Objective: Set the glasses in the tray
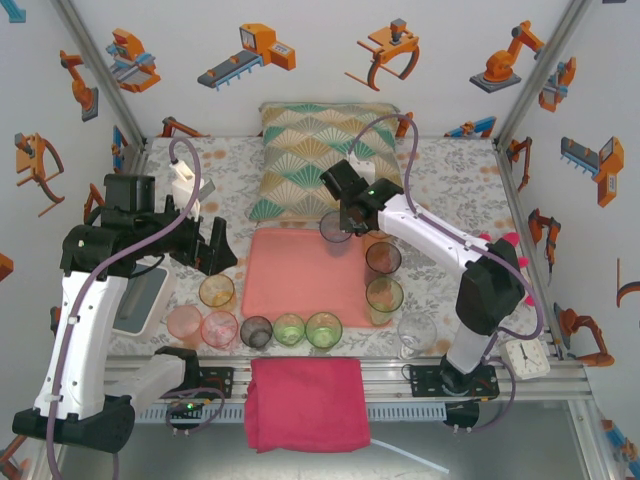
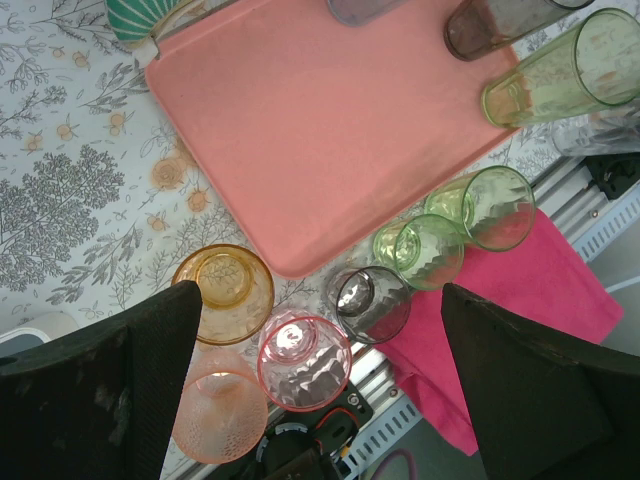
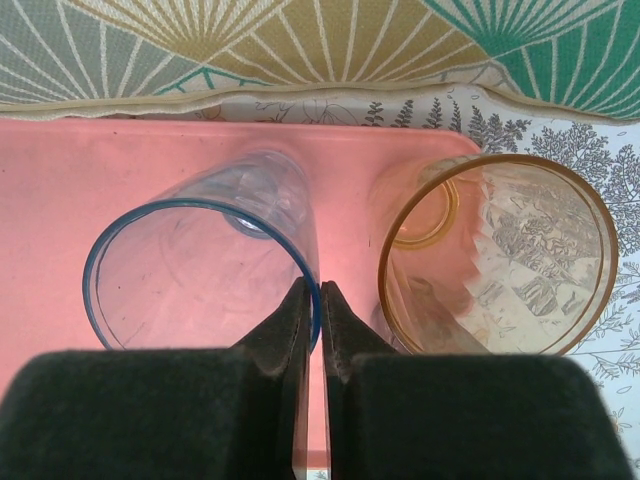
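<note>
Blue-rimmed glass point(image 3: 200, 270) stands at the pink tray's point(image 3: 60, 180) far edge, rim pinched by right gripper point(image 3: 311, 292); left gripper point(image 2: 320, 295) gapes over floral tablecloth point(image 2: 60, 150).

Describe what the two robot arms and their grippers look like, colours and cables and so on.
Both arms match: the left arm and right arm have white tube-like links joined by bulky black joints, and a mauve cable loops along each. The left gripper and right gripper each carry two matte black, wedge-shaped fingers. A small green light glows on the right wrist.
</note>
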